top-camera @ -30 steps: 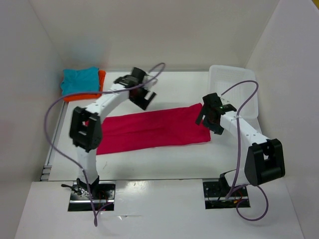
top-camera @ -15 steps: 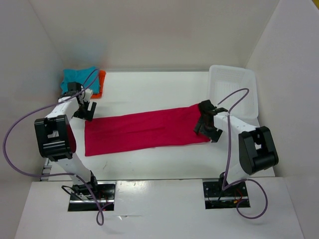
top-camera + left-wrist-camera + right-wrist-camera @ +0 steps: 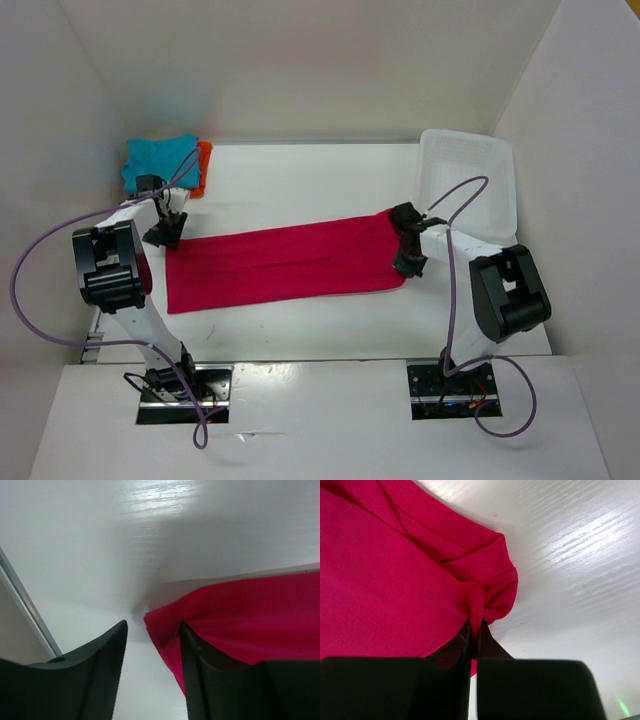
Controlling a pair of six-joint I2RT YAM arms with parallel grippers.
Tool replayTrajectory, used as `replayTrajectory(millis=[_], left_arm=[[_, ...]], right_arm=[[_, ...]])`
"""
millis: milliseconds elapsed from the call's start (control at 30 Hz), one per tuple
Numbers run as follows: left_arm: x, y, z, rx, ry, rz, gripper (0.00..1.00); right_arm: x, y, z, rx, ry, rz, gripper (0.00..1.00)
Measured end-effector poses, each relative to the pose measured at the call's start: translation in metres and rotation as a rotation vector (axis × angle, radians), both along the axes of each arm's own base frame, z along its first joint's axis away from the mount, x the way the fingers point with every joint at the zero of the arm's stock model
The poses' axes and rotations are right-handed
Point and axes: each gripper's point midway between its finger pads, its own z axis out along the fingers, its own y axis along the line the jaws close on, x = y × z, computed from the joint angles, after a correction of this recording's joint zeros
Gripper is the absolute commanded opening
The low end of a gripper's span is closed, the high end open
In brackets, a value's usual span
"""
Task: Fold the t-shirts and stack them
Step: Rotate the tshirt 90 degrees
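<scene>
**Top view:** the red shirt (image 3: 285, 265) lies on the table (image 3: 300, 180) as a long strip, apparently folded lengthwise; it runs from the left gripper (image 3: 165, 232) at one end to the right gripper (image 3: 408, 262) at the other. The teal shirt (image 3: 158, 160) sits folded on the orange shirt (image 3: 204, 165), just beyond the left gripper; the basket (image 3: 468, 185) stands beyond the right gripper, on its outer side.

**Left wrist view:** the left gripper (image 3: 152, 630) has its jaws apart, astride the corner of the red shirt (image 3: 250, 615); one finger is over the cloth, the other over bare table; nothing is pinched yet.

**Right wrist view:** the right gripper (image 3: 474, 630) is clenched on a pucker of the red shirt (image 3: 380, 580) at its hemmed corner.

**Progress, as judged:** two shirts are folded and stacked; the red one is part-folded; the crosswise fold and the move onto the pile remain.

**Count:** three shirts (one red, one teal, one orange); one basket; two grippers.
</scene>
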Motion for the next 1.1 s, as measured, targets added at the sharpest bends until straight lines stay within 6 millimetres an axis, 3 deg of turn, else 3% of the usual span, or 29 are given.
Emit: replayTrajectory(millis=[100, 467, 700, 1100], left_arm=[[-0.001, -0.003, -0.002, -0.010, -0.003, -0.015, 0.43], [-0.004, -0.001, -0.002, 0.010, -0.026, -0.035, 0.43], [-0.008, 0.005, -0.002, 0.015, -0.020, -0.020, 0.43], [-0.011, 0.004, -0.002, 0.012, -0.008, -0.020, 0.43]], right_arm=[[0.001, 0.004, 0.000, -0.016, -0.002, 0.018, 0.00], [0.009, 0.027, 0.003, -0.184, 0.015, 0.172, 0.00], [0.030, 0.024, 0.002, -0.243, 0.051, 0.254, 0.00], [0.060, 0.004, 0.002, -0.111, 0.036, 0.231, 0.00]])
